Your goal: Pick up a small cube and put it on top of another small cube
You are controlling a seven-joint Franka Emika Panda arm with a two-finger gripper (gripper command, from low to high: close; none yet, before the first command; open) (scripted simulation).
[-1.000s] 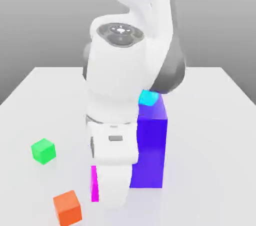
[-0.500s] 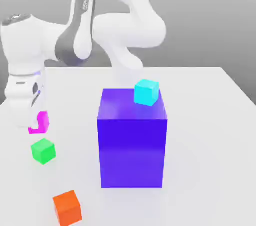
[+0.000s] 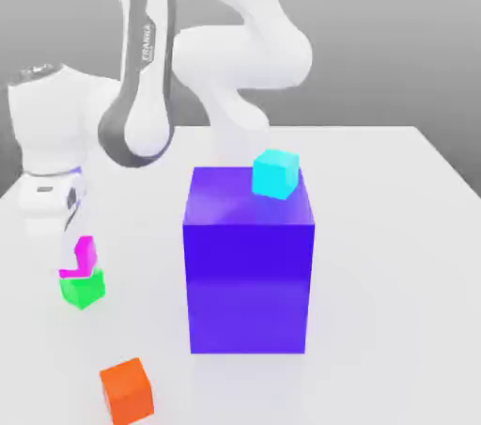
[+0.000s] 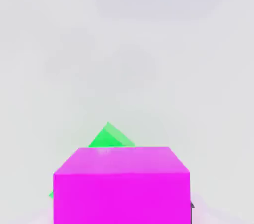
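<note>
Fingers [image 3: 75, 259] clamped tight on magenta cube [image 3: 79, 256], poised directly over green cube [image 3: 82, 289], near desk [image 3: 395, 226] edge at the exterior view's left. Best squared with green faces, lowered gently until seated flat, then released.

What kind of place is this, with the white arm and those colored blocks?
Most likely a simulated test bench, not a real room. A plain white table under a flat grey backdrop bears only plain colored blocks: a pink cube, a green cube, an orange cube, a cyan cube and a big blue-purple block.
</note>
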